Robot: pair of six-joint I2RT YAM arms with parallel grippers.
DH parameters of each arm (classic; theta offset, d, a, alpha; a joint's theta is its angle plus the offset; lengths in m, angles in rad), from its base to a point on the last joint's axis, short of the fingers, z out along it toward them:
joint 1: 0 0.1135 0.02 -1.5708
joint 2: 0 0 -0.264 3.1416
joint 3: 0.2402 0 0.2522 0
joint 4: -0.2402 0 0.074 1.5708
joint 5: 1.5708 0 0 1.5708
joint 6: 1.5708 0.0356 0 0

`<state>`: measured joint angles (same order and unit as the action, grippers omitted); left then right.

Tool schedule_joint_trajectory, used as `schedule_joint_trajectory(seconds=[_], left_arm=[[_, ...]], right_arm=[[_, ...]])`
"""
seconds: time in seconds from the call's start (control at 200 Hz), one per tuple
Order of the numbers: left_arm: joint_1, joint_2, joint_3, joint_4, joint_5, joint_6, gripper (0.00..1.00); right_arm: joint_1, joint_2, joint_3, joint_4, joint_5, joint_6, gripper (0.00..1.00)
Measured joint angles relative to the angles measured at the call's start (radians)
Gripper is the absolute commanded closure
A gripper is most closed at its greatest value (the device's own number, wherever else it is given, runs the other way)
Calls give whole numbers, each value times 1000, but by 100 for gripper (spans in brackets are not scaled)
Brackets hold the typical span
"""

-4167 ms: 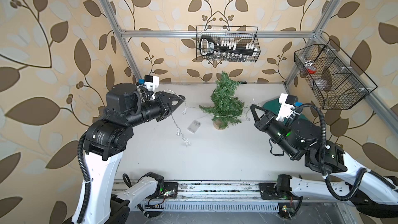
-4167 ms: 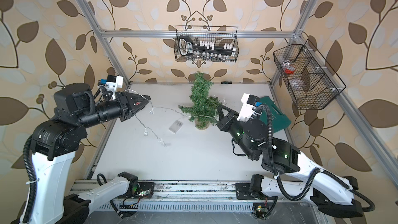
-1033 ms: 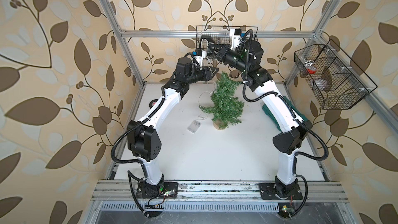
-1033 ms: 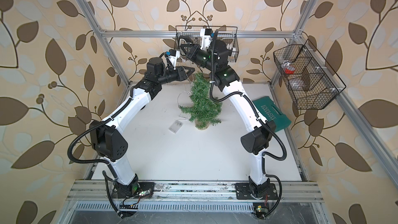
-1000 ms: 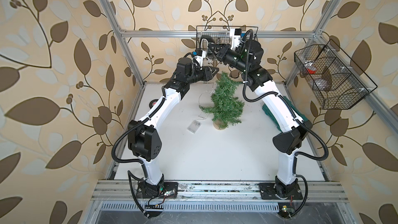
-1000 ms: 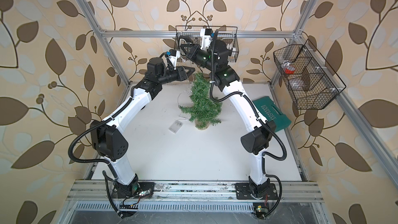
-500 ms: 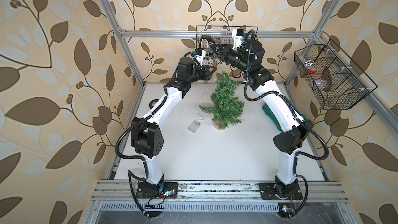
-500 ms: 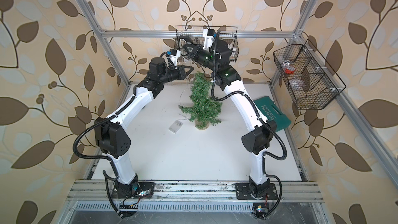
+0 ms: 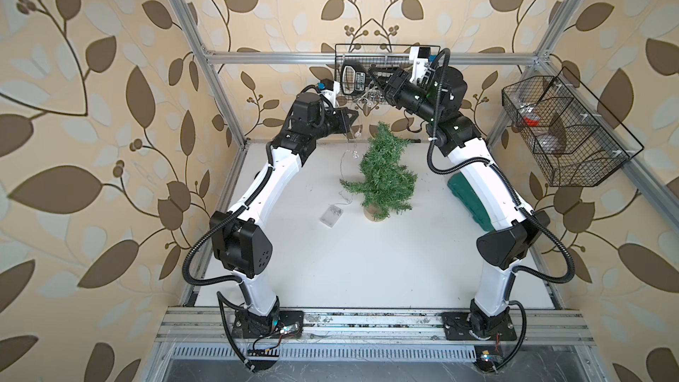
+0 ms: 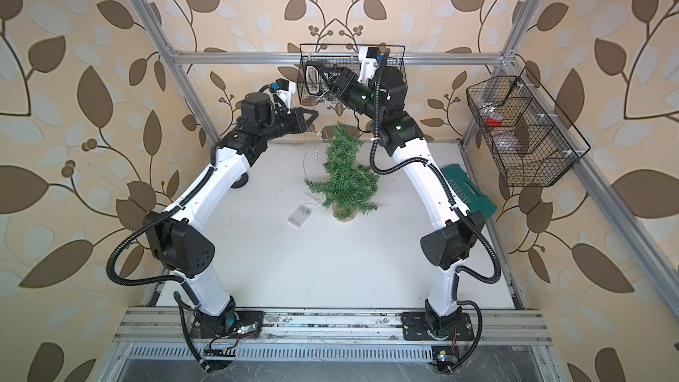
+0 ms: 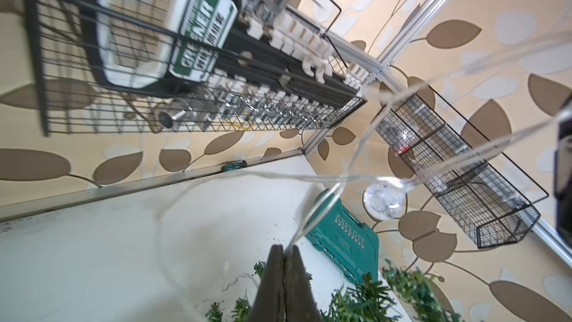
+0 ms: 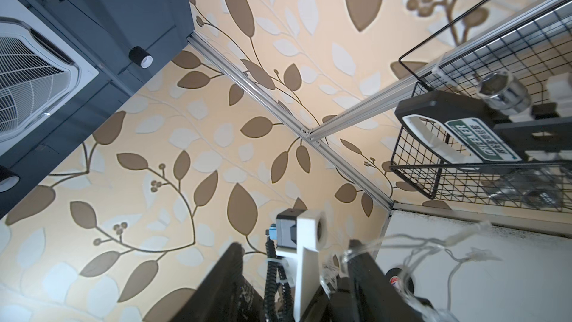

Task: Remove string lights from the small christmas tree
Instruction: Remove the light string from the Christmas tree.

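Near the tree top, string lights, pinched in left tool

Looking steeply down from overhead in both top views, taking in the whole tabletop. Close in from each wrist, angled up toward the walls; common to both, the hanging wire basket.

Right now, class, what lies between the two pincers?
The string lights: wire and a clear bulb run from the shut left pincer toward the open right pincer, clearest in the left wrist view.
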<state>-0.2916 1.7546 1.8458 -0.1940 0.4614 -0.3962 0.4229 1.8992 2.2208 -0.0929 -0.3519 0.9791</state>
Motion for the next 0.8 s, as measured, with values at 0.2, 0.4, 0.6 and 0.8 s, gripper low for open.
schedule_joint_trajectory(seconds=[0.2, 0.4, 0.6, 0.8], left_arm=[[95, -64, 8, -88, -26, -24, 100], [196, -136, 8, -184, -65, -48, 100], [296, -268, -5, -297, -158, -58, 100], [303, -460, -58, -389, -210, -57, 100]], right_arm=[[-43, -94, -117, 8, 0, 1, 39], [-102, -206, -249, 19, -5, 0, 38], [-174, -356, -436, 32, -6, 0, 38], [-218, -473, -599, 26, -5, -9, 38]])
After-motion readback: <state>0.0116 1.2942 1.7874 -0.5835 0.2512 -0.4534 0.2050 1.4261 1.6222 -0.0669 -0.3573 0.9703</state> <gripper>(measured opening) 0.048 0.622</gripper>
